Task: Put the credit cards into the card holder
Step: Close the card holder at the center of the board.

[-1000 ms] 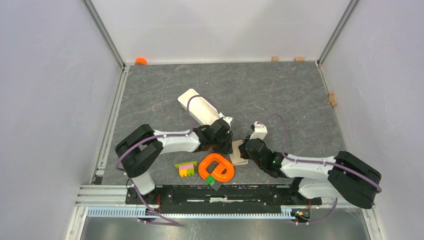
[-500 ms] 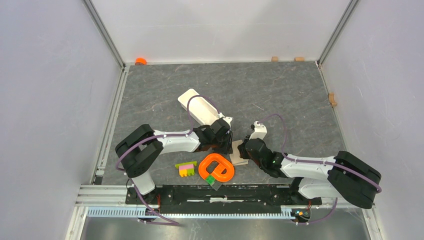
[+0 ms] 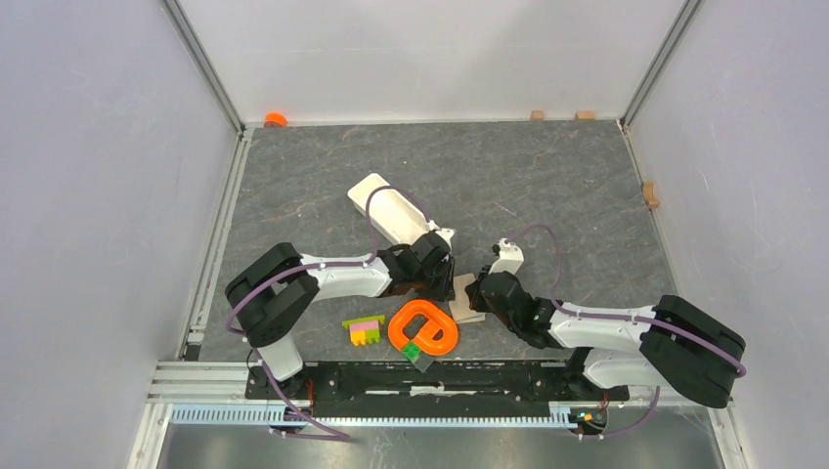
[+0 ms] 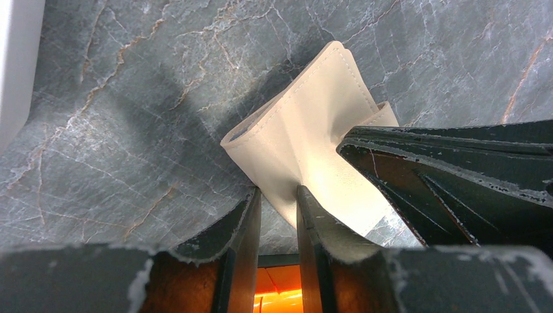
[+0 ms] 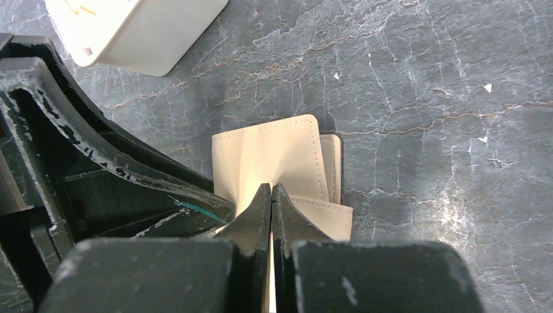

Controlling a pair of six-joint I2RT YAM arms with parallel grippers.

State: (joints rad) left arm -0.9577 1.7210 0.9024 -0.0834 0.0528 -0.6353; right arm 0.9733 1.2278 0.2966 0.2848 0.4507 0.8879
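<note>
The beige card holder lies on the grey table between my two grippers, with its flaps partly spread. In the left wrist view the left gripper pinches a raised edge of the card holder between nearly closed fingers. The left gripper also shows in the top view. In the right wrist view the right gripper is shut on a creased flap of the card holder, and it shows in the top view. No credit card shows in any view.
A long white tray lies just beyond the left gripper. An orange ring with a green and dark piece, and pink-yellow-green toy bricks, lie near the front edge. Small blocks sit along the walls.
The right wrist has not moved. Both grippers stay on the card holder.
</note>
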